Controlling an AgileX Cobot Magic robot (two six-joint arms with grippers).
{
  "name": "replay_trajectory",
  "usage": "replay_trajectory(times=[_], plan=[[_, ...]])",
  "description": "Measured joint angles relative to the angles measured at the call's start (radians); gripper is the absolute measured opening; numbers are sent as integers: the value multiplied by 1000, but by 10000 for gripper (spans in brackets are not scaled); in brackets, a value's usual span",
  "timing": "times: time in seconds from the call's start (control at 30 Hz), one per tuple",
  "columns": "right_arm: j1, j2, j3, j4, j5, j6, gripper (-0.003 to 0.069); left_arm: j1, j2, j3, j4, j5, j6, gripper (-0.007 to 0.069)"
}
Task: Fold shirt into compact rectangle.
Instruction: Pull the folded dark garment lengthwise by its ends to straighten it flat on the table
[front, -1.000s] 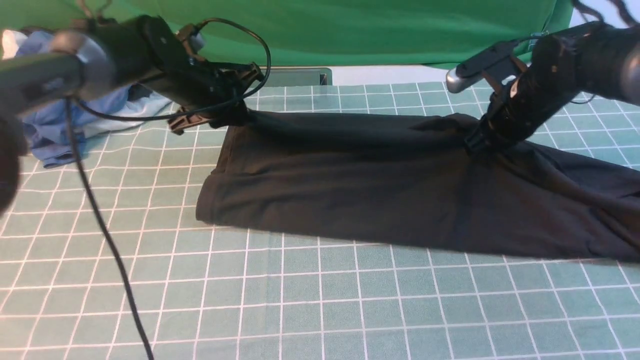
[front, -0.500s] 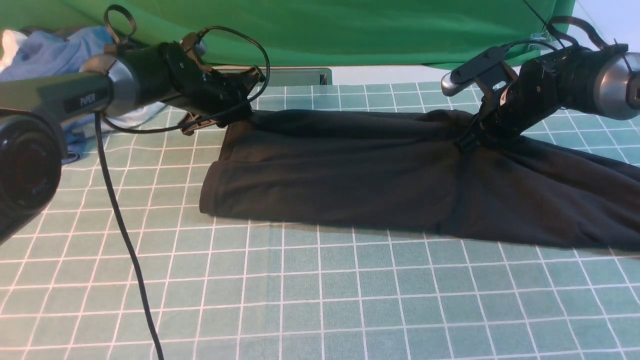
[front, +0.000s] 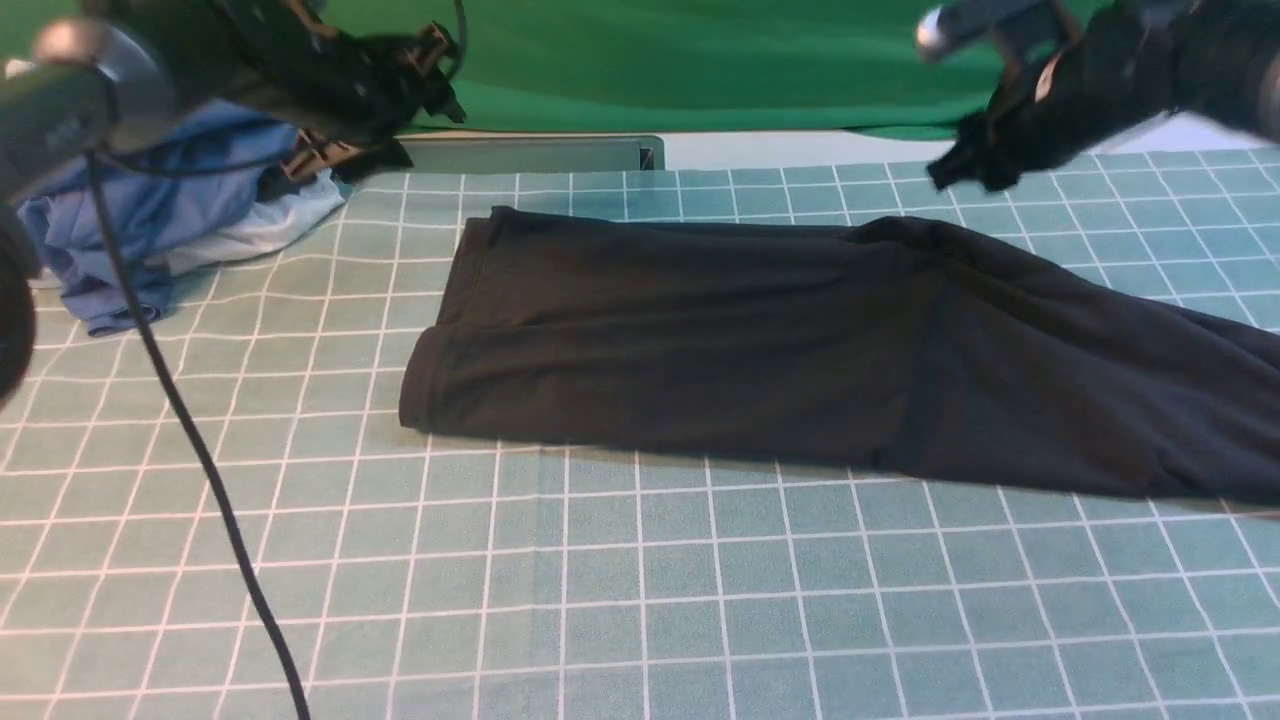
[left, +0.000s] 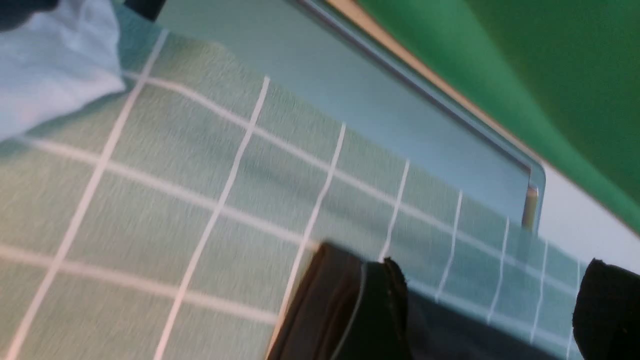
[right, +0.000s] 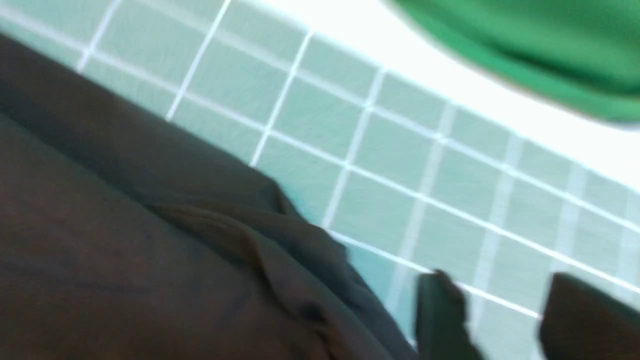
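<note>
Shirt: folded lengthwise on worktop, right end loose, running out of frame. Left fingers, right fingers: spread, empty, above the shirt. Risk: pinching a single layer likely drags the fold open.

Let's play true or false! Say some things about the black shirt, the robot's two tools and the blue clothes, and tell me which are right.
1. The soft black long-sleeved shirt lies on the teal mat with white grid lines. True.
2. The left tool is pinching the shirt. False: it is open, lifted off the shirt, and holds nothing.
3. The right tool is open and holds nothing. True.
4. The crumpled blue and white clothes lie on top of the shirt. False: they lie apart from it, on the robot's left.
5. The cloth hanging at the back is red. False: the bright green cloth hangs there.
</note>
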Motion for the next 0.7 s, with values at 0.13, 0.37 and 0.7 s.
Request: replay_trajectory(times=[0.13,0.37,0.7], plan=[[0,-58,-91,6,263,0,74,2,-4,-19,1,140,74,435],[-1,-186,-24,49,542,8,31,-40,31,-19,-6,191,219,179],[-1,-406,358,78,546,61,30,-46,116,-19,-8,88,286,63]])
